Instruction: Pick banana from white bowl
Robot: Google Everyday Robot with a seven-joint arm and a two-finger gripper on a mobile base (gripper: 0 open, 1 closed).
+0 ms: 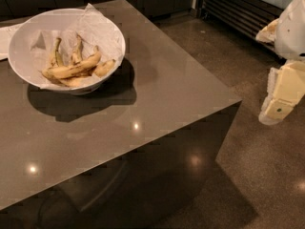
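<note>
A large white bowl [28,37] lined with crumpled white paper stands at the back left of the dark grey table [157,99]. Several yellow, brown-spotted bananas [76,67] lie in a bunch inside it, toward its near side. My gripper [279,106] hangs at the far right of the view, off the table and over the floor, well to the right of the bowl. It holds nothing that I can see. The white arm [291,27] rises above it.
The table's right edge and near corner [238,100] lie between the gripper and the bowl. A white paper sheet [5,35] lies behind the bowl at the left edge. Dark cabinets and a grille [233,8] stand at the back.
</note>
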